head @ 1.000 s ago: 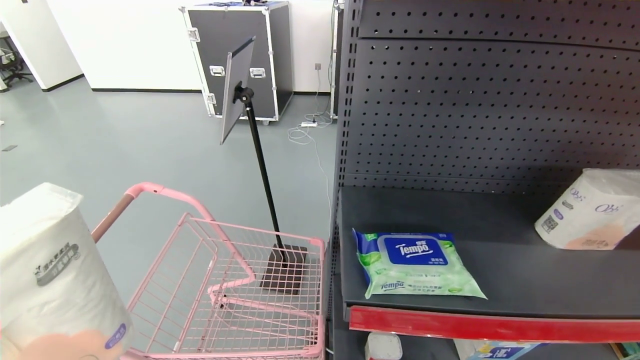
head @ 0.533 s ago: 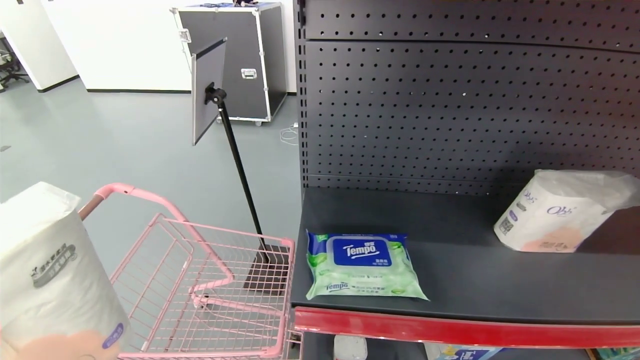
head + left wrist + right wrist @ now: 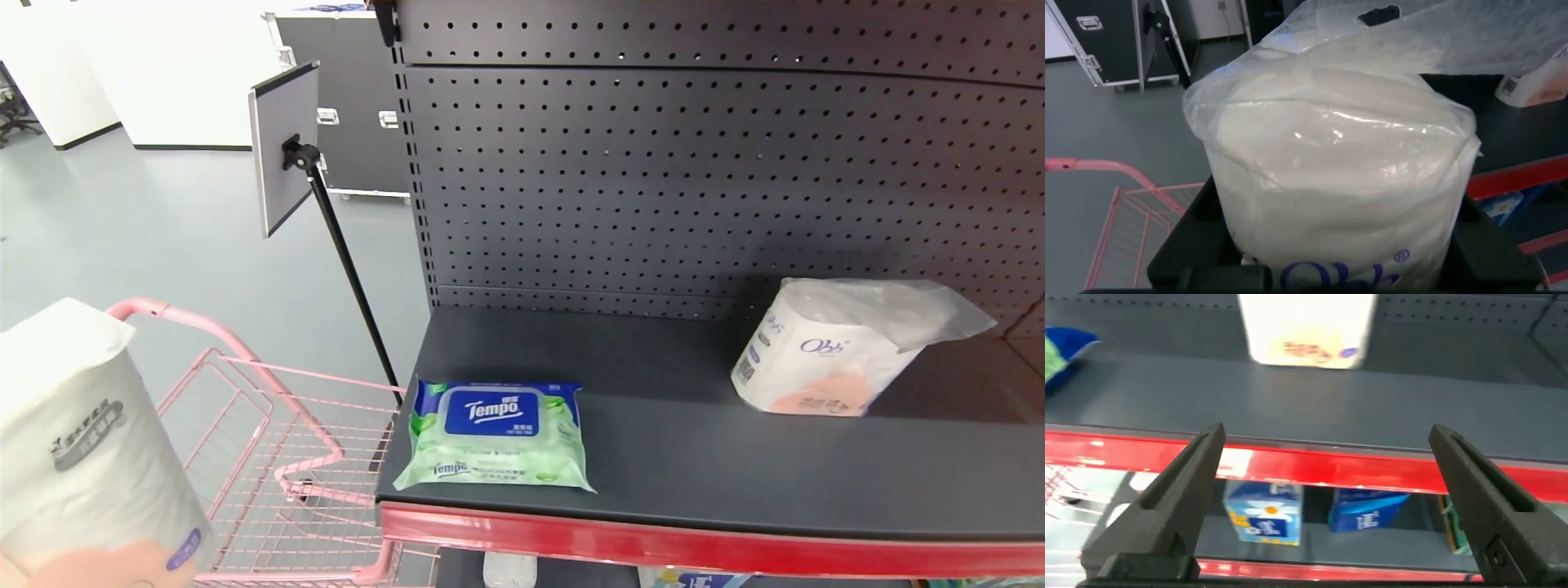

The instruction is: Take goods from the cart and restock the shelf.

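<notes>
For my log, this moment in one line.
left gripper: shut on held tissue pack; right gripper: open; shelf: wipes pack, shelved tissue pack

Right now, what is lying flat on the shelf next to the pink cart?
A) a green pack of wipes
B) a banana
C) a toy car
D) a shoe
A: the green wipes pack lies flat at the front corner of the shelf, beside the pink cart.

Grey floor (image 3: 163, 245), white wall (image 3: 188, 82), black flight case (image 3: 355, 73), panel on stand (image 3: 277, 114)
</notes>
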